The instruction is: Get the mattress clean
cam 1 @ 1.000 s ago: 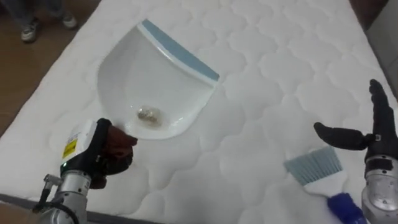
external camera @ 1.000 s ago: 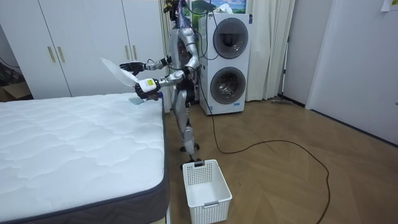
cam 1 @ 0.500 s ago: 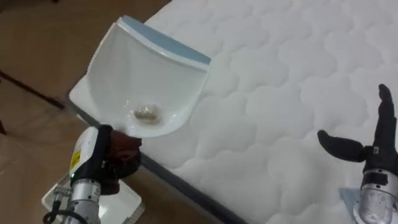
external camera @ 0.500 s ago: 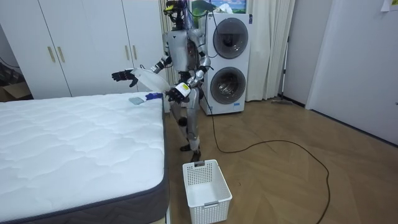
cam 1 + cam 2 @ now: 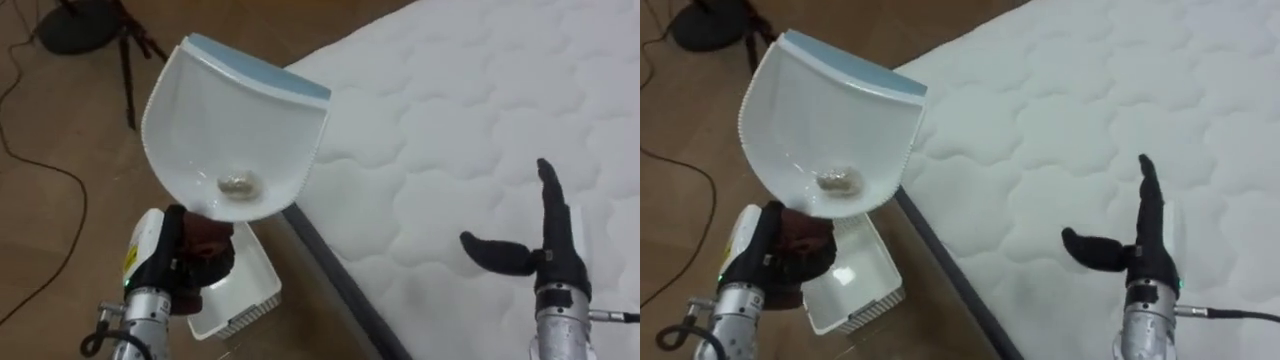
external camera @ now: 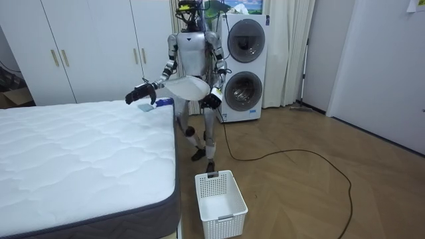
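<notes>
Where the quilted white bed meets its dark edge, the left hand is clamped on the handle of a white dustpan held out past the bed, a small lump of dirt lying in it. A white basket sits on the wooden floor beside the bed. The right hand hovers over the bed, fingers straight and thumb spread. The room view adds a brush on the bed's far corner, with wardrobe doors and stacked washing machines beyond the bed.
</notes>
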Motion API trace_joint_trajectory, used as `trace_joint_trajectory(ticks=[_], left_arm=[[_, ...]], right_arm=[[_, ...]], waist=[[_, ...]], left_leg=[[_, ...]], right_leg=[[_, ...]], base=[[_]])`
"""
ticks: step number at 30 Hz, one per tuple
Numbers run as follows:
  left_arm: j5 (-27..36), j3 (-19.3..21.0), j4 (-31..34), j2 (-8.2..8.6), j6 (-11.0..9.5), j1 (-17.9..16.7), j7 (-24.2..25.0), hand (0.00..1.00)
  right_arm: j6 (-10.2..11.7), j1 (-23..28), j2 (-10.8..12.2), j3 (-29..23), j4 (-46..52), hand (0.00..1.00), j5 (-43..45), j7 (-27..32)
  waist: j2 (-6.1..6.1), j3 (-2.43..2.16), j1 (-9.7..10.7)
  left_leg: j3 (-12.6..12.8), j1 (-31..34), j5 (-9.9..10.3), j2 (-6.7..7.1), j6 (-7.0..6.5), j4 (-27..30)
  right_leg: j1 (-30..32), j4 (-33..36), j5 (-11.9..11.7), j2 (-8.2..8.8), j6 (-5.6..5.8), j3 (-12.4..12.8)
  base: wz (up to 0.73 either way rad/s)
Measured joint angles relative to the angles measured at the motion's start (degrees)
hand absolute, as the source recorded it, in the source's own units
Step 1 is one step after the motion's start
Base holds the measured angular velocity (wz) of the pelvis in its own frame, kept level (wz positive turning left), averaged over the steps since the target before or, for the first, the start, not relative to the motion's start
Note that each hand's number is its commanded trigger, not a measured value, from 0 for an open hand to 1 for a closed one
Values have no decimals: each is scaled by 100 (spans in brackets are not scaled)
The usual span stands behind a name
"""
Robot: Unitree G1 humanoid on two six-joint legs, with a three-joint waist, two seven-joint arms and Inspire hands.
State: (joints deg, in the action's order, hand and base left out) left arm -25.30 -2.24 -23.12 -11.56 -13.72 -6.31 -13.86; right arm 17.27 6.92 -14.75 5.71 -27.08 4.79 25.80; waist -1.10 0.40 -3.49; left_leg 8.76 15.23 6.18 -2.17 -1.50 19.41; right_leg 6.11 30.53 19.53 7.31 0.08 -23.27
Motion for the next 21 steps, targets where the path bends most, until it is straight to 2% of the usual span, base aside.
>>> trace_joint_trajectory(ticks=[1, 2, 3, 4, 5, 6, 7, 8, 9, 10, 11, 12, 13, 14, 15, 16, 17, 18, 19, 20, 21], left_arm=[[4, 1, -2, -4, 0, 0, 3, 100], [12, -20, -14, -32, 0, 3, 55, 100], [22, -115, -61, -43, 2, -11, 119, 100], [21, -172, -56, -36, 1, -28, 149, 100], [15, -271, -55, -40, -2, -40, 256, 100], [14, -354, -57, -47, -5, -36, 339, 100], [16, -379, -55, -47, -10, -30, 341, 100], [11, -392, -52, -55, -21, 7, 340, 100], [5, -389, -42, -71, -21, 14, 337, 100], [6, -381, -39, -80, -21, 8, 335, 100], [-13, -366, -27, -103, -21, 13, 331, 100], [-12, -375, -28, -124, -20, 5, 331, 100], [-12, -382, -28, -129, -17, 3, 331, 100], [-29, -385, -40, -140, -12, -5, 331, 100], [-49, -342, -39, -173, -13, -1, 331, 100], [-52, -316, -46, -191, -13, 0, 326, 100], [-42, -279, -105, -215, -12, -5, 325, 100], [-7, -273, -169, -248, -12, -19, 325, 100], [3, -260, -184, -254, -11, -17, 325, 100], [14, -240, -193, -254, -11, -18, 322, 100], [12, -245, -224, -254, -11, -10, 322, 100]], right_arm=[[3, -4, 23, -1, 12, 0, 9, -24], [5, -5, 48, 2, 28, 0, 39, -28], [4, 34, 45, -4, 30, 0, 33, -1], [2, 38, 28, -12, 32, 0, 32, 22], [2, 48, 8, -29, 40, 0, 34, 67], [2, 105, -7, -23, 54, 0, 25, 98], [2, 114, -12, -17, 66, 0, 17, 95], [2, 111, -5, -9, 113, 0, 14, 82], [-1, 123, -3, 36, 151, 0, 37, 50], [-6, 128, 1, 44, 187, 0, 55, 11], [-14, 131, -1, 42, 297, 0, 46, -61], [-15, 118, -8, 37, 367, 0, 23, -95], [-15, 102, -9, 37, 375, 0, 20, -95], [-21, 103, -2, 40, 374, 0, 52, -97], [-21, 106, 9, 44, 374, 0, 67, -104], [-21, 106, 10, 44, 373, 0, 70, -103], [-22, 122, 11, 41, 363, 0, 71, -92], [-21, 119, 10, 41, 327, 0, 79, -86], [-21, 89, 1, 41, 319, 0, 83, -82], [-17, 25, -13, 41, 319, 0, 91, -83], [-16, 10, -12, 46, 313, 0, 95, -82]], waist=[[3, 1, 43], [-28, -10, 194], [-17, -65, 321], [-38, -66, 316], [10, -59, 332], [50, -58, 335], [69, -53, 329], [125, -27, 321], [107, -9, 315], [88, -8, 314], [66, 2, 342], [40, -6, 343], [30, 1, 336], [49, 12, 305], [59, 18, 280], [63, 21, 275], [70, 22, 289], [54, -1, 278], [58, 1, 212], [91, 21, 141], [129, 37, 161]], left_leg=[[-128, 38, -23, 25, 12, 14], [-443, 139, -71, 182, 21, 90], [-645, 236, -86, 323, 46, 213], [-635, 236, -90, 313, 49, 229], [-437, 227, -63, 250, 14, 337], [-148, 187, 81, 150, -119, 526], [-25, 171, 169, 111, -143, 609], [67, 162, 246, 102, -207, 613], [-94, 175, 241, 212, -214, 522], [-194, 206, 231, 263, -220, 500], [-407, 315, 189, 372, -255, 502], [-574, 404, 148, 466, -280, 486], [-631, 417, 133, 494, -294, 471], [-773, 424, 124, 507, -301, 454], [-916, 423, 121, 510, -315, 423], [-968, 414, 117, 514, -305, 423], [-1077, 350, 111, 536, -268, 423], [-1125, 288, 121, 557, -215, 424], [-1128, 280, 148, 553, -180, 438], [-1160, 287, 179, 546, -128, 462], [-1222, 312, 182, 554, -129, 521]], right_leg=[[121, -208, -2, -51, -1, 257], [351, -572, -231, -41, 84, 743], [331, -483, -294, -10, -10, 711], [274, -506, -293, 33, -42, 526], [83, -633, -285, 47, -64, 204], [-101, -737, -280, 52, -43, -52], [-164, -764, -274, 46, -28, -134], [-261, -765, -247, 33, 24, -275], [-306, -774, -232, -14, 96, -293], [-302, -800, -237, -26, 107, -271], [-234, -840, -234, -140, 98, 39], [-118, -841, -231, -253, 91, 555], [-72, -806, -231, -287, 90, 775], [50, -760, -245, -420, 57, 1209], [275, -825, -315, -525, 42, 1498], [409, -859, -436, -551, 50, 1542], [577, -841, -751, -539, 17, 1524], [556, -791, -785, -520, -70, 1504], [551, -785, -765, -533, -100, 1475], [525, -783, -743, -535, -142, 1407], [488, -771, -671, -536, -164, 1326]], base=[[106], [152], [145], [121], [98], [101], [95], [76], [73], [81], [86], [83], [62], [51], [56], [61], [60], [42], [13], [14], [24]])
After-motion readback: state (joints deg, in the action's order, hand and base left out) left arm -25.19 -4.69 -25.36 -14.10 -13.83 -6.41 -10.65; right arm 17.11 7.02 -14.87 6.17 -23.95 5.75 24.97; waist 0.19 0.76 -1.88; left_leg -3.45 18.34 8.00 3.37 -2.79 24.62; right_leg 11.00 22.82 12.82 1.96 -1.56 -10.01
